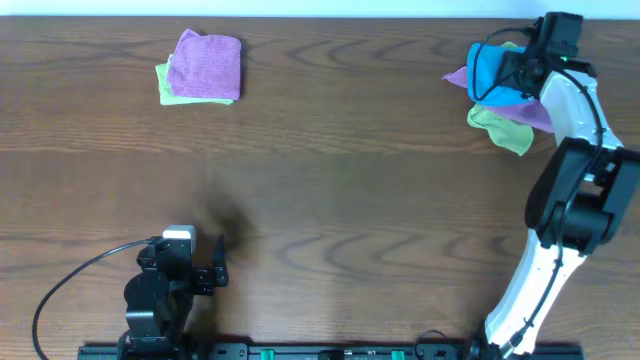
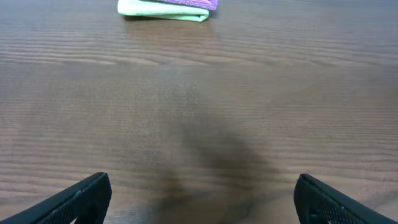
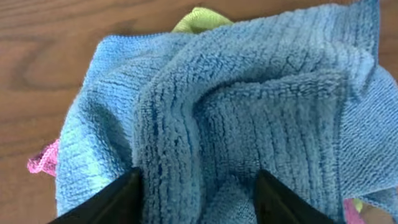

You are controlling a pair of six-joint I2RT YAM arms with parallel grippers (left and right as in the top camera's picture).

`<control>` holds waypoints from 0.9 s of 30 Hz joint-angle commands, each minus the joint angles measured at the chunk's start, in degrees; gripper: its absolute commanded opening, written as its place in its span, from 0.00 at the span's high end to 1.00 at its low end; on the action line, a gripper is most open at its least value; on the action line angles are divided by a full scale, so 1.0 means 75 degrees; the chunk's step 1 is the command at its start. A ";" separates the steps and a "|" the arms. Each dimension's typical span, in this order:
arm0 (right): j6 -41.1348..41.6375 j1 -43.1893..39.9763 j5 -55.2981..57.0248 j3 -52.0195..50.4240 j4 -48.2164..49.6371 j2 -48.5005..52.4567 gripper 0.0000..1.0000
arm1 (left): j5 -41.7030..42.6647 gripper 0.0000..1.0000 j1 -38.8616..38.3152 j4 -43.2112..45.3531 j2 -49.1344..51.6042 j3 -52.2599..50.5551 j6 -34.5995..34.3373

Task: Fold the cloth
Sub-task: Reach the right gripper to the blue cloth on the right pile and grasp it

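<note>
My right gripper [image 3: 198,182] pinches a thick bunch of the cloth [image 3: 249,106] (left gripper [image 2: 202,186] gapes empty). I'd lift it slowly clear.

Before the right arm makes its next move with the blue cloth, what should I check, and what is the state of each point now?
1. The cloth lies between the fingers of the right gripper: ok.
2. The grip is firm: cannot tell; the fingers stand apart and bunched cloth fills the gap.
3. Only the blue cloth is caught: cannot tell; the purple cloth and the green cloth lie directly beneath it.
4. The table has bare wood in the middle for spreading: ok.
5. The left gripper is open and far from the pile: ok.
</note>
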 commanded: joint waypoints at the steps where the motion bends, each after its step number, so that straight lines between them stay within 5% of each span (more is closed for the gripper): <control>1: -0.0009 -0.0055 0.0009 0.0134 -0.0029 0.0038 0.46 | -0.0020 0.05 -0.0035 0.0003 -0.0047 -0.0076 0.0105; 3: -0.0009 -0.0055 0.0009 0.0134 -0.0076 0.0038 0.44 | -0.0020 0.05 -0.0035 0.0003 -0.0047 -0.0076 0.0105; 5: -0.0012 -0.0055 0.0012 0.0134 -0.0143 0.0038 0.18 | -0.0020 0.05 -0.0035 0.0003 -0.0047 -0.0076 0.0105; 6: -0.0012 -0.0058 0.0012 0.0134 -0.0195 0.0038 0.20 | -0.0020 0.05 -0.0035 0.0003 -0.0047 -0.0076 0.0105; 9: -0.0009 -0.0064 0.0012 0.0131 -0.0271 0.0050 0.61 | -0.0020 0.05 -0.0035 0.0000 -0.0047 -0.0076 0.0105; 13: -0.0009 -0.0061 0.0009 0.0131 -0.0277 0.0052 0.97 | -0.0020 0.05 -0.0035 0.0000 -0.0047 -0.0076 0.0105; 27: -0.0283 0.0175 0.0125 0.0166 -0.0644 -0.1641 0.99 | -0.0020 0.05 -0.0035 0.0000 -0.0047 -0.0076 0.0105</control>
